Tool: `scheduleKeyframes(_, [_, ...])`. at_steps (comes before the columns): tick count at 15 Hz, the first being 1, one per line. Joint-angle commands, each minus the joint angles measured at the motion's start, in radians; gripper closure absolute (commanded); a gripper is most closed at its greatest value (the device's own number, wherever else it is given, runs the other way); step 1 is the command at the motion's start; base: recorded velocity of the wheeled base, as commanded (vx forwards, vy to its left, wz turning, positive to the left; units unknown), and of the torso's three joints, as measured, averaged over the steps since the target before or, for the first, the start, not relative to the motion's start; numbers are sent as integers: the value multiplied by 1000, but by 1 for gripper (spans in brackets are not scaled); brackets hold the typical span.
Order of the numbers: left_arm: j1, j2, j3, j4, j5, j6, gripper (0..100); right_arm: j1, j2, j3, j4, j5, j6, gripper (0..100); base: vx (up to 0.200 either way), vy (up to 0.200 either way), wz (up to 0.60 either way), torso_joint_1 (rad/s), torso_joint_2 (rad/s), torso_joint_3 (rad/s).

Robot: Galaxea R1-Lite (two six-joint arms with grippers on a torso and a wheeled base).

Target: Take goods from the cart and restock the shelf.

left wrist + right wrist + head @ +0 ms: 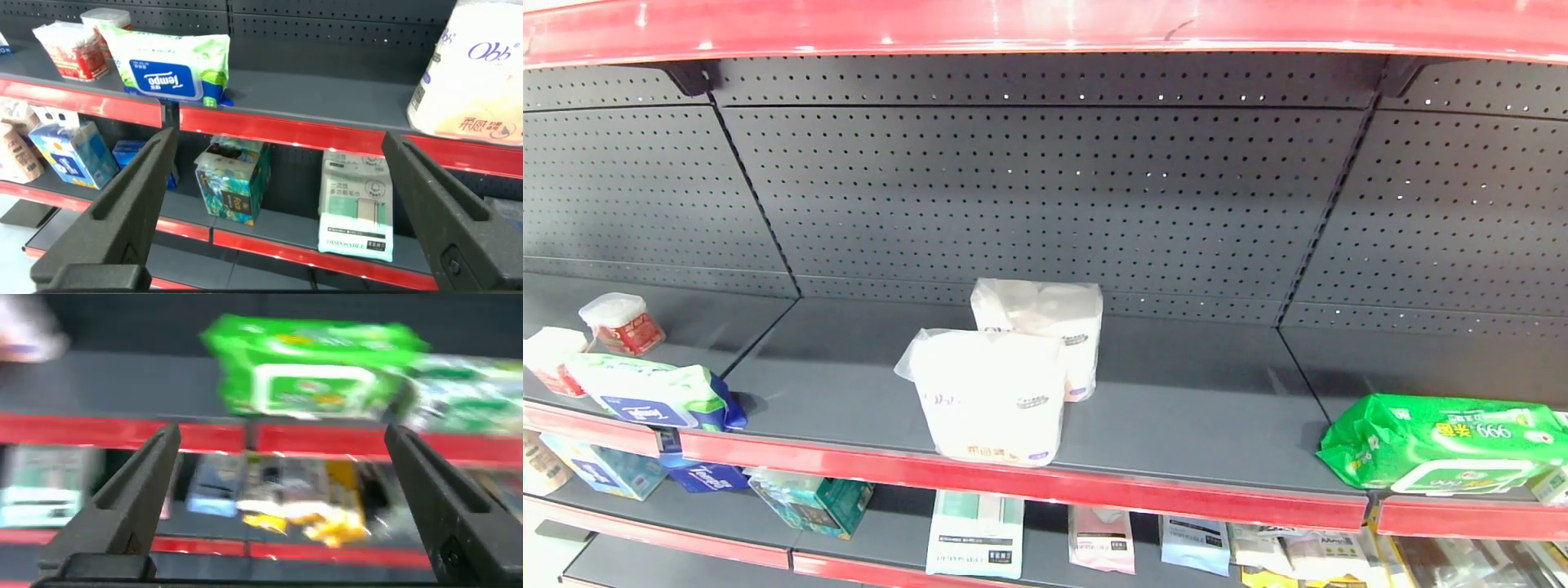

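Your front white tissue pack (990,396) stands upright at the front of the grey shelf (1201,392), its base right at the red lip (1094,488). A second white pack (1045,327) stands close behind it.

Your left pincer (279,139) is spread wide with nothing in it. Seen between its fingers (131,196), a teal box (233,180) sits ahead on the lower tier, with a white pouch (355,204) beside it. On the tier above, a blue-and-green wipes pack (167,65) lies at the shelf's edge, and red tubs (78,45) stand just past it.

Your right pincer (282,431) is also spread and empty. Beyond it a green wipes pack (315,367) lies on the shelf above the red lip; the goods on the tier below are too blurred to tell.

A dark perforated back panel (1045,188) closes the bay behind the packs, under a red upper ledge (1045,24).
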Motion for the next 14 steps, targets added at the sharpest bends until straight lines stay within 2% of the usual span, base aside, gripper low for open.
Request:
scheduleKeyframes(1, [0, 0, 0, 1, 0, 0, 0, -34, -22, 27, -15, 111, -10, 0, 0, 0, 0, 0, 0, 0])
scheduleKeyframes(3, [0, 0, 0, 0, 0, 0, 0, -36, -22, 27, 2, 123, -4, 0, 0, 0, 0, 0, 0, 0])
scheduleKeyframes(5, [0, 0, 0, 1, 0, 0, 0, -36, -22, 27, 7, 66, 42, 0, 0, 0, 0, 0, 0, 0])
scheduleKeyframes(6, [0, 0, 0, 1, 0, 0, 0, -15, -9, 27, 7, 71, 71, 0, 0, 0, 0, 0, 0, 0])
scheduleKeyframes(8, [0, 0, 0, 0, 0, 0, 0, 116, -57, 27, 7, 74, 65, 0, 0, 0, 0, 0, 0, 0])
scheduleKeyframes(10, [0, 0, 0, 0, 0, 0, 0, 84, -91, 27, 7, 68, 63, 0, 0, 0, 0, 0, 0, 0])
scheduleKeyframes(14, [0, 0, 0, 0, 0, 0, 0, 78, -118, 27, 7, 34, 53, 0, 0, 0, 0, 0, 0, 0])
